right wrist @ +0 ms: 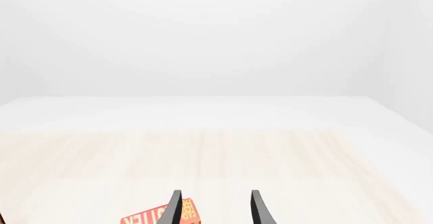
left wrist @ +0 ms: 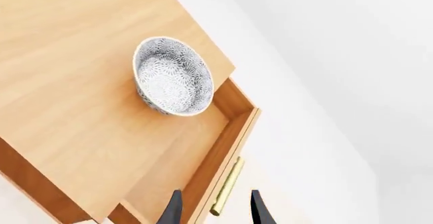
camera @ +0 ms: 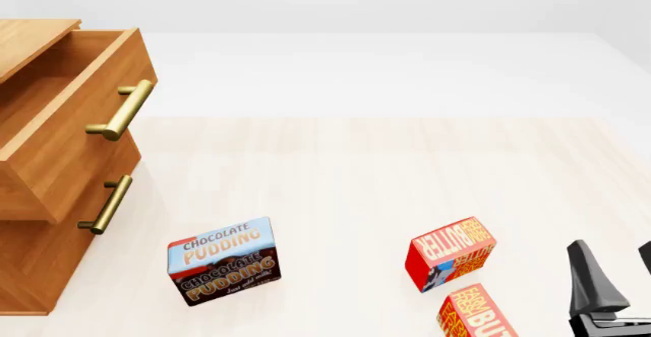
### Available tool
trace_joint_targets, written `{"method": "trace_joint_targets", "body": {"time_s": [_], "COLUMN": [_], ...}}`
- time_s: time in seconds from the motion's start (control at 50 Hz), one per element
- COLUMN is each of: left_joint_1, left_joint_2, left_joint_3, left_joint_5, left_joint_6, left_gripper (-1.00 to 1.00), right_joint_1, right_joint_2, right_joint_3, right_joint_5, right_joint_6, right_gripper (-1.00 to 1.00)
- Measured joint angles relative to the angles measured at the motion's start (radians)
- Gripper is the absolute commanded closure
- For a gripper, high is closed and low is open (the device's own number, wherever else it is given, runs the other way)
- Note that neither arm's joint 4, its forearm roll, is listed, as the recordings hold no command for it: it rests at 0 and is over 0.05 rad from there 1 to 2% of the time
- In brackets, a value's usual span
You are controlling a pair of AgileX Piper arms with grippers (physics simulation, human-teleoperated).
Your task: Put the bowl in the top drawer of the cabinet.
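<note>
1. Pale wood table [camera: 386, 169] under white walls; the cabinet [camera: 41, 200] stands at the far left of the front view.
2. From the left wrist view, the bowl [left wrist: 173, 77] sits on the cabinet top, at the edge above the pulled-out top drawer [left wrist: 203, 158], part of it overhanging.
3. Left gripper [left wrist: 215, 211] hangs above the drawer's brass handle [left wrist: 226, 186], fingers apart, holding nothing. The bowl lies ahead of it along the fingers, near.
4. Right gripper [camera: 610, 276] is low on the right, well apart from the cabinet, fingers spread and empty, beside 2 red boxes [camera: 450, 255].
5. My judgement: the left arm is far nearer; the bowl needs lifting and lowering forward into the drawer.
</note>
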Motion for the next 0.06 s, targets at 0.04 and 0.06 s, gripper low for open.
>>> {"method": "trace_joint_targets", "body": {"time_s": [0.04, 0.06], "left_joint_1": [-0.013, -0.020], "left_joint_2": [-0.012, -0.017], "left_joint_3": [0.005, 0.007], "left_joint_5": [0.004, 0.005], "left_joint_6": [-0.002, -0.004], "left_gripper": [-1.00, -1.00], "right_joint_1": [0.000, 0.000], "right_joint_2": [0.000, 0.000], "right_joint_3": [0.000, 0.000], "right_joint_5": [-0.001, -0.001], "right_joint_6": [0.000, 0.000], "right_gripper": [-1.00, -1.00]}}
